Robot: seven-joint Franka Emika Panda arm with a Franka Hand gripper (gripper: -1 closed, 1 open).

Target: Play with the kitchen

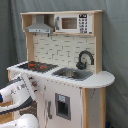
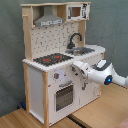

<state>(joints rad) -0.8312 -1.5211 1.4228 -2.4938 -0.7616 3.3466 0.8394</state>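
Risk lies in the white arm's gripper (image 2: 75, 66), jaw state impossible to tell, at centre frame by the white and light-wood toy kitchen (image 2: 50, 80)'s knob panel, as it could shove the kitchen askew.

A dull grey-green curtain (image 1: 113, 45) is hanging as the backdrop in both exterior views, falling in soft vertical folds. In the second exterior view, a light wooden table surface (image 2: 100, 110) is stretching across the bottom, with a dark seam running through it. Soft, even light is filling the room.
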